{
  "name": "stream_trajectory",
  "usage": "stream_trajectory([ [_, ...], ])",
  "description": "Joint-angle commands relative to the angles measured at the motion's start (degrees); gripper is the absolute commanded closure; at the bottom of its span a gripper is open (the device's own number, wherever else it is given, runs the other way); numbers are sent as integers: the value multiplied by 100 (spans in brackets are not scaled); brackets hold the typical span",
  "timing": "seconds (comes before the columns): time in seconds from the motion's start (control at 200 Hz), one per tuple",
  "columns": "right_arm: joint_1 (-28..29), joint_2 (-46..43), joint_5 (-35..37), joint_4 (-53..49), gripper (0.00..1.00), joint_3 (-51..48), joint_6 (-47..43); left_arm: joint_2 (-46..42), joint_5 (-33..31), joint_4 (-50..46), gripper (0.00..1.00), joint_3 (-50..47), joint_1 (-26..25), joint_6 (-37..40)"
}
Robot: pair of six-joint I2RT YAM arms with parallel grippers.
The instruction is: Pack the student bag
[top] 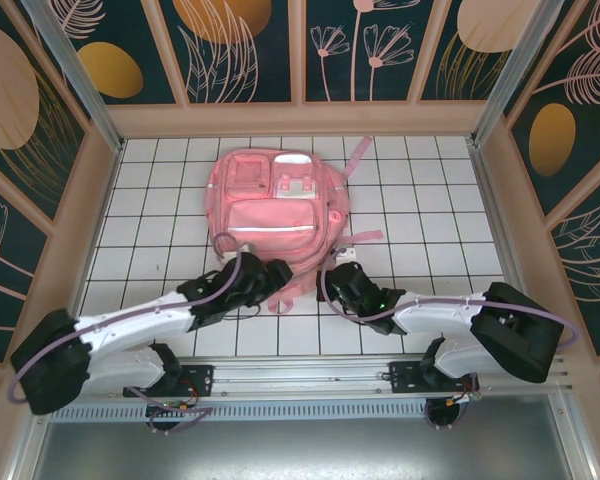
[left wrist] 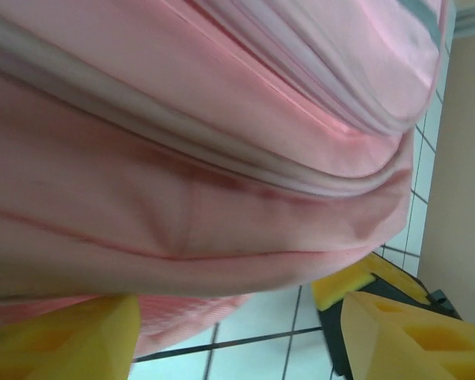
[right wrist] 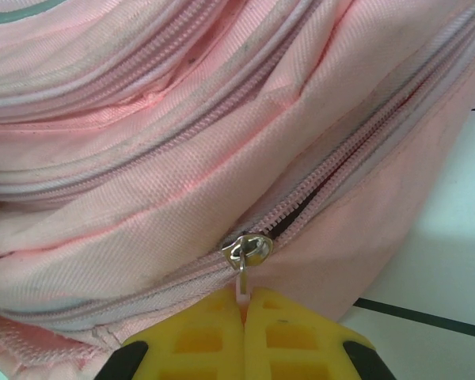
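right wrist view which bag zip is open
The lowest zip, by the right gripper: a dark gap shows beside its metal slider, whose pull the gripper pinches. The zips above are closed.

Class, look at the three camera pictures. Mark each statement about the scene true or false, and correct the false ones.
1. The right end effector is closed on the zip pull of the student bag. True.
2. The left end effector is clamped on a strap. False: its fingers stand apart and hold nothing, with the bag's fabric just above them.
3. The bag lies on a white tiled table. True.
4. The zip is shut along its whole length. False: a dark open gap shows just past the slider.
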Motion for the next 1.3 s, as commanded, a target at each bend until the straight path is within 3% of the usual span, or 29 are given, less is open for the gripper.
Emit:
stream_trajectory([
  [0.0,78,-284,-32,309,100,-117,-166,510,43,295,27,594,-165,-292],
  [0.135,78,-419,-16,316,100,-193,-197,1080,18,469,28,703,-171,-486],
  [0.205,78,-479,14,302,100,-231,-198,1315,-82,381,37,821,-175,-455],
  [0.245,78,-516,36,288,100,-249,-199,1389,-157,327,45,871,-171,-385],
  [0.345,74,-557,69,245,100,-268,-215,1354,-425,99,77,891,-171,-250],
  [0.4,64,-544,84,213,100,-263,-215,1228,-595,-71,100,832,-170,-256],
  [0.666,-204,-433,138,47,100,-207,-245,-105,-1561,-891,100,254,-165,-163],
  [0.826,-318,-419,-14,-7,100,-65,-381,-1062,-1793,-652,100,-301,-161,-205],
  [0.886,-307,-360,-87,-42,100,10,-382,-1221,-1601,-114,75,-508,-161,-220],
  [0.986,-245,-277,-125,-42,100,56,-332,-1121,-1317,339,64,-528,-159,-299],
  [1.106,-136,-215,-61,-42,100,97,-302,-674,-850,756,30,-393,-159,-500],
  [1.296,-64,-217,-37,10,100,84,-294,175,-240,1171,21,-186,-161,-998],
])
